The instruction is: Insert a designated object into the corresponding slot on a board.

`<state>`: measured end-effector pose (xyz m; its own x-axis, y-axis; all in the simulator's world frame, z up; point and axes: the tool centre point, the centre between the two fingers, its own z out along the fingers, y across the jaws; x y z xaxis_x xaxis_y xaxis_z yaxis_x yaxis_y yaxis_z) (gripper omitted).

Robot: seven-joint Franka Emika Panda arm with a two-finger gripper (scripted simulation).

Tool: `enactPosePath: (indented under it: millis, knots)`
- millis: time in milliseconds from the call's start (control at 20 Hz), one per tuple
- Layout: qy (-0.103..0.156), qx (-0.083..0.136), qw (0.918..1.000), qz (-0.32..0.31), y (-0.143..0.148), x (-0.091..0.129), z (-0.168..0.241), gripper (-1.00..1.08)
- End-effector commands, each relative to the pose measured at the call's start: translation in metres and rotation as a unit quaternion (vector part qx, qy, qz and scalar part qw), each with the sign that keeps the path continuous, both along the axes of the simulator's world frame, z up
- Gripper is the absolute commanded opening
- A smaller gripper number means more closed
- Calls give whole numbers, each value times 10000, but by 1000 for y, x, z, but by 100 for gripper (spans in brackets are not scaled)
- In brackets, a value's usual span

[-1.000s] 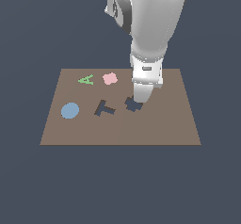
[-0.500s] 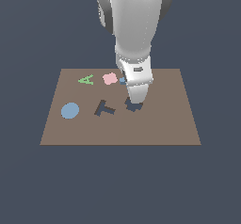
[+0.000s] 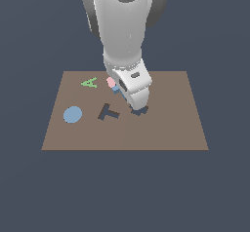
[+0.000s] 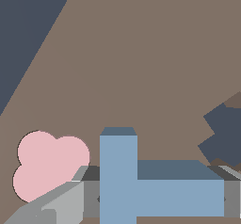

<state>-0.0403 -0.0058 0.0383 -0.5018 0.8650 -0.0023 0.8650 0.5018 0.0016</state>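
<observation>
The brown board (image 3: pixel 176 128) lies flat. The light-blue T block (image 4: pixel 141 185) sits between my gripper's (image 4: pixel 160 197) two grey fingers (image 4: pixel 61 204), which press on the outer side of its crossbar and the end of its stem. In the exterior view only a bit of the blue T (image 3: pixel 116 90) shows, beside my gripper (image 3: pixel 118 92) and next to the pink shape. The dark T-shaped slot (image 3: pixel 108 112) lies just nearer on the board, to the exterior view's left of the hand. I cannot tell how high the T is above the board.
A pink lobed shape (image 3: pixel 111 82) (image 4: pixel 47 164) lies right by the T. A green letter A (image 3: pixel 89 83) and a blue disc (image 3: pixel 72 114) lie toward the exterior view's left. A dark lobed recess (image 3: pixel 139 111) (image 4: pixel 226 133) is partly hidden by the arm.
The arm has swung toward the exterior view's left, from over the lobed recess to beside the pink shape. The blue T now shows at the gripper, shifted slightly left and nearer.
</observation>
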Motion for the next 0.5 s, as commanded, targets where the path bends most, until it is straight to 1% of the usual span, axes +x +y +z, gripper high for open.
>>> enactPosePath:
  millis: [0, 200, 450]
  knots:
    - [-2, -1, 9991, 418, -8, 6, 1, -100]
    - [-2, -4, 9942, 1071, -20, 18, 1, -100]
    - [-1, -6, 9832, 1825, -31, 33, 2, -100]
